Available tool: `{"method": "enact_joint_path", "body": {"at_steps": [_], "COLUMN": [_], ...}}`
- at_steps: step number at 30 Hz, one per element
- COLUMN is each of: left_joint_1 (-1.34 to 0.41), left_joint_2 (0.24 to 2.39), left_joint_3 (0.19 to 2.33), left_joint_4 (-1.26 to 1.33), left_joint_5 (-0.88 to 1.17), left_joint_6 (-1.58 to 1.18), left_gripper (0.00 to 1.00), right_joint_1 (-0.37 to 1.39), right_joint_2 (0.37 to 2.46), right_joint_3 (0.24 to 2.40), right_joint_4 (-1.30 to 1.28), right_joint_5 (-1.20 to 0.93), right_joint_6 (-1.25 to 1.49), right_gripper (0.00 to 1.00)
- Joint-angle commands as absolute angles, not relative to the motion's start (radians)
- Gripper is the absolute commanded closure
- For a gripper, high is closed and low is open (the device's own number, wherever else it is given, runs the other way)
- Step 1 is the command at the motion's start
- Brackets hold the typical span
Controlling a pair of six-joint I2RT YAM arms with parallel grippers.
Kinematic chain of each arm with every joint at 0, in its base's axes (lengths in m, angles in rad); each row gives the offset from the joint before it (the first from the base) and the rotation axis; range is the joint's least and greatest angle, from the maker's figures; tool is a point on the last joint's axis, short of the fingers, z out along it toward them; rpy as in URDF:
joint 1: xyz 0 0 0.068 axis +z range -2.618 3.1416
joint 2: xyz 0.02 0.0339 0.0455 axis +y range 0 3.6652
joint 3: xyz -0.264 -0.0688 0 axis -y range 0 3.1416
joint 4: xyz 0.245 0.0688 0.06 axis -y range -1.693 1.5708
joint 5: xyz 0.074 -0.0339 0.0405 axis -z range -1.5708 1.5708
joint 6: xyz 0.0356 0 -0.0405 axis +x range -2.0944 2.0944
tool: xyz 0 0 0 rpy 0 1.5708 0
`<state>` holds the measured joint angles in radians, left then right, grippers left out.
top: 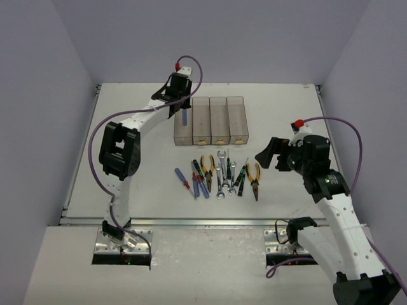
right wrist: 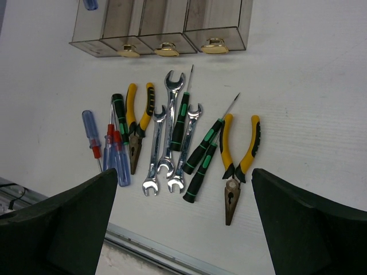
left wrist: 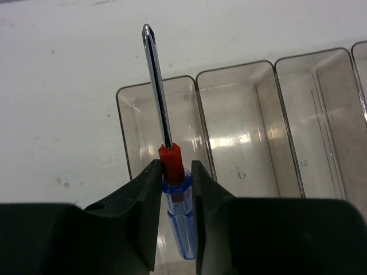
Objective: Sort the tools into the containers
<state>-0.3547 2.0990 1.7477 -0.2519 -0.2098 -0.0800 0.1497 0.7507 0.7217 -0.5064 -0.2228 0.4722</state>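
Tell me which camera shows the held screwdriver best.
Left wrist: the screwdriver fills the frame, tip to blue handle, clamped in the left end effector. The top view shows it only as a small blue sliver; the right wrist catches just its handle end at the top edge.

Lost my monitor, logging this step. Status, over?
Left gripper shut on blue-handled screwdriver, above leftmost bin. Right gripper open, above loose tools. Nothing blocking the bin.

Brightly and evenly lit from overhead, with soft shadows on the counter (top: pixel 127 190), glare streaking the screwdriver (left wrist: pixel 156 86) shaft ahead of the left tool (left wrist: pixel 175 167), soft focus on the right tool (right wrist: pixel 183 172) nearest the lens.
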Motion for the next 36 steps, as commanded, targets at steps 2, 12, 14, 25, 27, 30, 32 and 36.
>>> {"method": "enact_joint_path", "body": {"at_steps": [2,12,14,25,27,30,32,36], "left_joint_1": [-0.365,-0.366,-0.376,-0.620,-0.675,-0.692,-0.697,-0.698], "left_joint_2": [2.080,1.934,1.835,1.512,1.511,1.510,1.542,1.646], "left_joint_3": [1.771,1.785,1.744,1.149,1.038,0.929,0.922,0.993], "left_joint_4": [-0.304,-0.446,-0.454,-0.470,-0.476,-0.442,-0.444,-0.553], "left_joint_5": [-0.142,-0.206,-0.257,-0.491,-0.518,-0.510,-0.517,-0.549], "left_joint_6": [-0.076,-0.228,-0.316,-0.751,-0.907,-1.067,-1.118,-1.188], "left_gripper": [1.00,0.03,0.00,0.00,0.01,0.10,0.15,0.27], "right_joint_1": [0.146,0.146,0.146,0.146,0.146,0.146,0.146,0.146], "right_joint_2": [0.749,0.751,0.756,0.765,0.766,0.767,0.764,0.761], "right_joint_3": [0.716,0.722,0.724,0.716,0.713,0.710,0.710,0.710], "right_joint_4": [-0.455,-0.465,-0.469,-0.451,-0.450,-0.450,-0.453,-0.462], "right_joint_5": [-0.249,-0.242,-0.242,-0.261,-0.263,-0.259,-0.258,-0.258], "right_joint_6": [0.476,0.472,0.473,0.482,0.480,0.480,0.478,0.477], "right_gripper": [0.01,0.01,0.01,0.01,0.01,0.01,0.01,0.01]}}
